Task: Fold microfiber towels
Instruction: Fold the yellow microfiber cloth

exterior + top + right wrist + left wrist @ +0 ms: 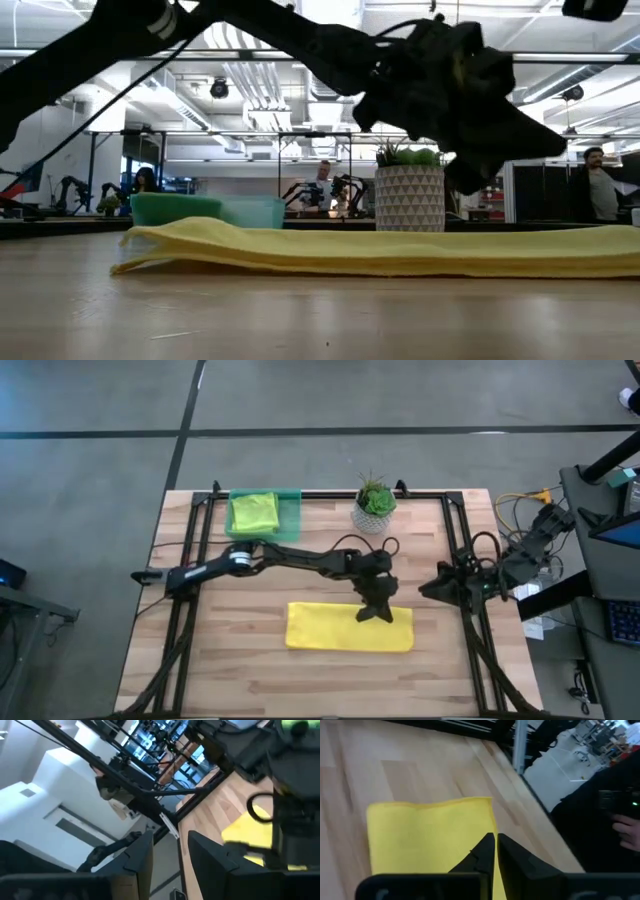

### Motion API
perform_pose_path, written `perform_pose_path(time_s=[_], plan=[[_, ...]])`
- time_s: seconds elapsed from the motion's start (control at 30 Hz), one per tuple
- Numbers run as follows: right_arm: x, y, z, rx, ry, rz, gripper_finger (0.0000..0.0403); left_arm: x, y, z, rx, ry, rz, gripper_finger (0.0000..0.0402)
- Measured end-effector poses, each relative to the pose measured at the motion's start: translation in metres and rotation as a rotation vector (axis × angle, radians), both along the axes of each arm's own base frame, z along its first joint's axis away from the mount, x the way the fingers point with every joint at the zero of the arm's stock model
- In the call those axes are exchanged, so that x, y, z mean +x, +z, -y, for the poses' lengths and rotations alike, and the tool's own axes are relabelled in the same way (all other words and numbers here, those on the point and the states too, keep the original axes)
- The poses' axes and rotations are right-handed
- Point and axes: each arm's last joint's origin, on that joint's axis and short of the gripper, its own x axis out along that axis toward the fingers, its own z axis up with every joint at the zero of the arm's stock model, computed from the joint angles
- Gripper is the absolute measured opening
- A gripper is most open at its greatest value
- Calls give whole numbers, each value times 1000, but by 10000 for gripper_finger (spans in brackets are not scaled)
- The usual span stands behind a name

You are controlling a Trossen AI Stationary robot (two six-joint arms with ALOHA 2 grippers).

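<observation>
Mid-fold: soft yellow microfiber towel (340, 627) lies folded once, a long strip, front-centre on the wooden worktop (200, 660). Left end effector (375, 615) over its right part, fingers closed together, nothing visibly held. Right end effector (167, 851) parked above the worktop's right side, partly open, empty. Next, judged: pinch one short end, carry it across.

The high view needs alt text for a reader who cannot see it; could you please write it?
A yellow towel, folded into a long strip, lies on a wooden table, with the left gripper shut over its right part. The right gripper waits at the table's right edge; a green tray holding a lime towel and a potted plant sit at the far side.
</observation>
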Motion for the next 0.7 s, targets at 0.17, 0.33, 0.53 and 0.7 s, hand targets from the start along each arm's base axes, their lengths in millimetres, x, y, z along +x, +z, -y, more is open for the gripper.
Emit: perform_pose_path(time_s=[0.17, 0.33, 0.53, 0.7], plan=[[0, 12, 0, -40, -5, -31, 118, 6, -18, 1, 31, 42, -36, 7], [1, 14, -1, -82, -3, -84, 118, 0, -37, 6, 88, 94, -132, 1], [1, 8, -3, -111, 44, -132, 118, -5, -46, 2, 193, 227, -252, 0], [-1, 3, -4, -153, 91, -172, 118, -10, -45, -4, 258, 393, -352, 0]])
